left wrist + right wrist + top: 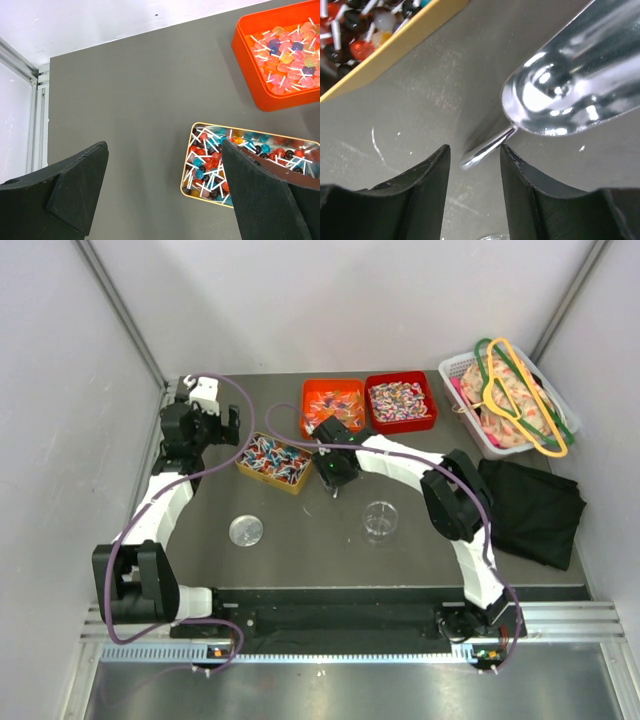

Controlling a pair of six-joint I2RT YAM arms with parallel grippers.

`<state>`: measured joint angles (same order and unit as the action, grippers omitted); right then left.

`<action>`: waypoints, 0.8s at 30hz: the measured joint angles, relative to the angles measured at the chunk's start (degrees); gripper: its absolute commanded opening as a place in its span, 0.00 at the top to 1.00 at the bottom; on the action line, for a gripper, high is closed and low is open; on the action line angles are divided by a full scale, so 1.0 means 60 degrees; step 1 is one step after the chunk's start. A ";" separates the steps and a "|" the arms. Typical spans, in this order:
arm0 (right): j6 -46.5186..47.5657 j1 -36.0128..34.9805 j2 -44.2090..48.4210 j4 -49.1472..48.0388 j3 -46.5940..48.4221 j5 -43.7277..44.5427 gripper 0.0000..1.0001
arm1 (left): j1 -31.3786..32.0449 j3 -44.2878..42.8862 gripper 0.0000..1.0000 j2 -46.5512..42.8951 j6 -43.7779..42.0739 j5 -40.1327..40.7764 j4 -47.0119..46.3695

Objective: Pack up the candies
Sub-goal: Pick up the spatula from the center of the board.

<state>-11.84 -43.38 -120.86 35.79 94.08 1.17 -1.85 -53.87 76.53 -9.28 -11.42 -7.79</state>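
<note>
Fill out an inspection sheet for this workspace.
Surface: dark grey tabletop, lightly scuffed.
Job's things: gold rectangular tin of red, blue and black lollipops; orange plastic bin of pink lollipops; red plastic bin of wrapped candies; clear round tub, lid apart; shiny metal scoop.
Clutter: white basket of hangers; black cloth.
Grippers: left gripper wide open, empty; right gripper open astride scoop handle.
Cables: purple cables loop along both arms.
Surroundings: white walls, aluminium rails.

No readable text, labels or numbers.
</note>
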 measured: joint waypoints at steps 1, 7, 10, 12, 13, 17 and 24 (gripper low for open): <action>-0.0022 0.0004 -0.0073 0.0004 0.0040 0.0018 0.56 | 0.0000 0.0000 0.01 0.0000 0.0000 -0.0015 0.0000; -0.0211 0.0091 -0.0379 0.0138 0.0193 0.0193 0.61 | 0.0000 0.0000 0.01 0.0018 -0.0004 -0.0022 -0.0004; -0.0288 0.0113 -0.0426 0.0157 0.0324 0.0372 0.70 | 0.0000 0.0007 0.01 0.0040 -0.0004 -0.0066 -0.0007; -0.0317 0.0117 -0.0430 0.0160 0.0364 0.0503 0.72 | 0.0000 0.0018 0.01 0.0044 -0.0004 -0.0120 -0.0004; -0.0324 0.0124 -0.0430 0.0182 0.0397 0.0583 0.73 | 0.0000 0.0018 0.01 0.0044 -0.0004 -0.0124 -0.0007; -0.0321 0.0127 -0.0430 0.0200 0.0401 0.0838 0.80 | 0.0000 0.0018 0.01 0.0044 -0.0004 -0.0164 -0.0007; -0.0157 0.0131 -0.0430 0.0229 0.0401 0.1093 0.97 | 0.0000 0.0018 0.01 0.0044 0.0011 -0.0229 -0.0004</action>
<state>-12.78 -42.59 -123.44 37.17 96.49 7.73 -1.85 -53.76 76.79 -9.21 -12.80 -7.81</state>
